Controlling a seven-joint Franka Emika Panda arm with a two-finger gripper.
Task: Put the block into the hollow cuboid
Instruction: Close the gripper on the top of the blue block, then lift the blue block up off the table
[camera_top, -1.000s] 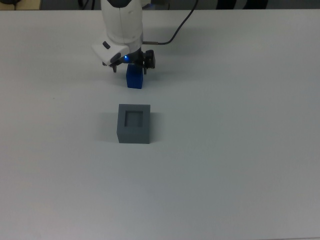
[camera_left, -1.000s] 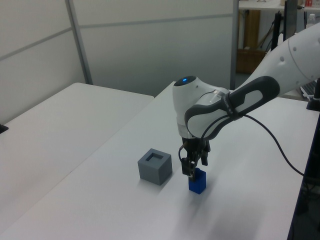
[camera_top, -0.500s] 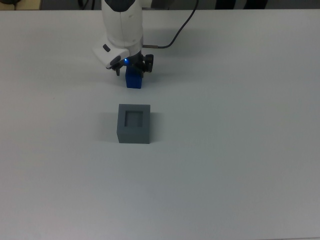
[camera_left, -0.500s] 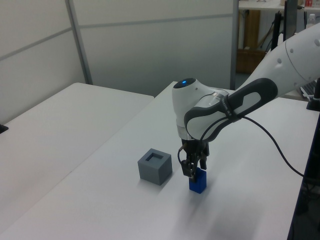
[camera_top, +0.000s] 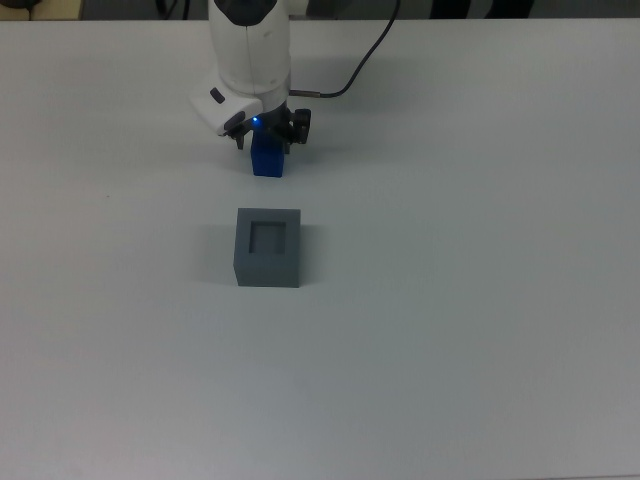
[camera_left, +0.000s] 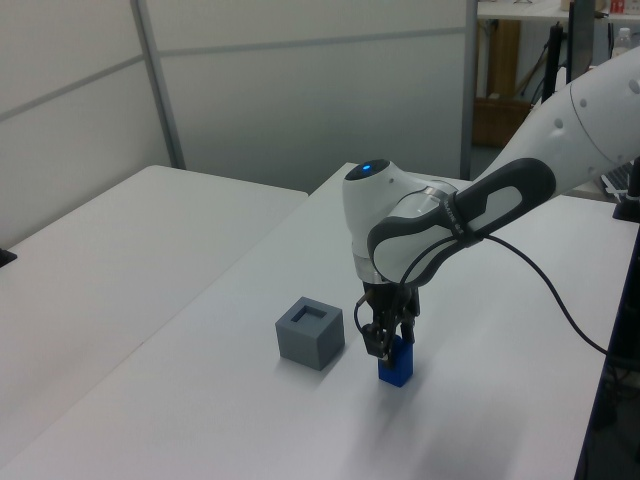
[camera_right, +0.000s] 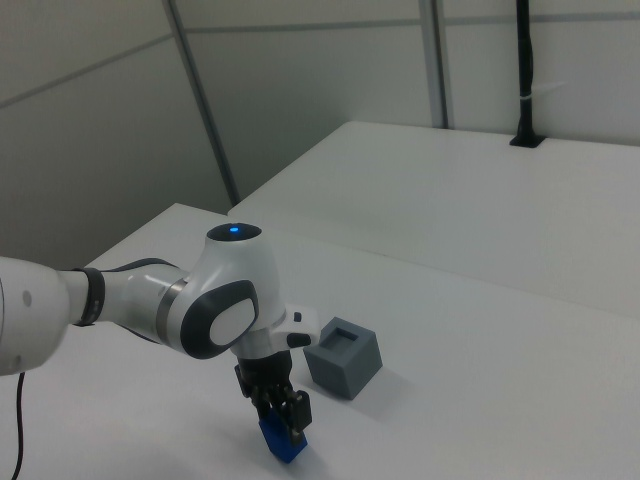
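Observation:
The blue block (camera_top: 267, 163) stands on the white table, a short way above the hollow cuboid (camera_top: 268, 247) in the top view. The grey cuboid's square recess faces up and holds nothing. My gripper (camera_top: 268, 140) is low over the block, open, with a dark finger on either side of its upper part. In the left view the block (camera_left: 396, 369) sits just right of the cuboid (camera_left: 310, 333), under the gripper (camera_left: 388, 340). The right view shows the block (camera_right: 282, 443) below the gripper (camera_right: 282, 415), with the cuboid (camera_right: 344, 358) to the right view's right.
A black cable (camera_top: 350, 70) runs from the arm's wrist toward the table's far edge in the top view. The white arm (camera_left: 430, 220) reaches in from the left view's right. A second white table (camera_left: 120, 230) adjoins on the left view's left.
The gripper has come down a little, so its fingers now sit lower around the block. The block and the cuboid have not moved.

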